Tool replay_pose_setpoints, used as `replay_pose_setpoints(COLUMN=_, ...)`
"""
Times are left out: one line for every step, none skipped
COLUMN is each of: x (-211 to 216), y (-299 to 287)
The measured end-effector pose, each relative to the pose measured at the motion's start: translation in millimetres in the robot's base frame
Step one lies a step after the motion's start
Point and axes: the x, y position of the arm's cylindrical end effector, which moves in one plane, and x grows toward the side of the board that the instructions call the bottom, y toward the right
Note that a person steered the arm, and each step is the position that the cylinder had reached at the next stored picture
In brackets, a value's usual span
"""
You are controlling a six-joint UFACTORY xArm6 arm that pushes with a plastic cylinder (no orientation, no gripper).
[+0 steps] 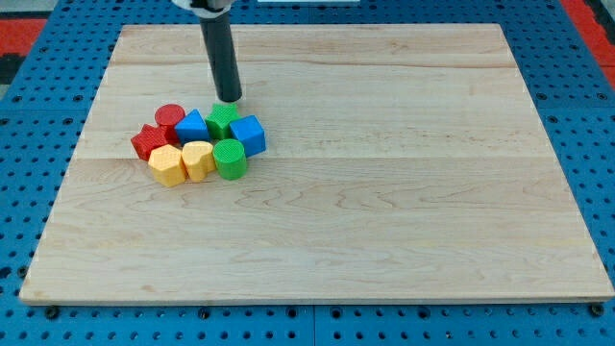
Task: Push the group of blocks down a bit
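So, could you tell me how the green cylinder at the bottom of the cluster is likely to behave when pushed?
The green cylinder stands upright on a flat end, so it should slide rather than roll, though it might turn. It looks squat, so tipping seems unlikely. My tip sits above the cluster, by the other green block, so any push would probably reach it through neighbours and could skew sideways.

A pale wooden board [384, 192] with lengthwise grain lies on a blue perforated surface [38, 86] that frames it on all sides; red patches [586, 12] show in the view's top corners, evenly lit
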Motion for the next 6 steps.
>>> replay_pose_setpoints(x=1.0, y=74.2)
replay_pose_setpoints(x=13.5, y=91.4)
replay_pose_setpoints(x=19.5, y=14.2)
replay_pose_setpoints(x=24.7, y=-31.9)
replay_pose_setpoints(x=25.4, y=-36.8)
replay_pose_setpoints(x=36.4, y=-36.8)
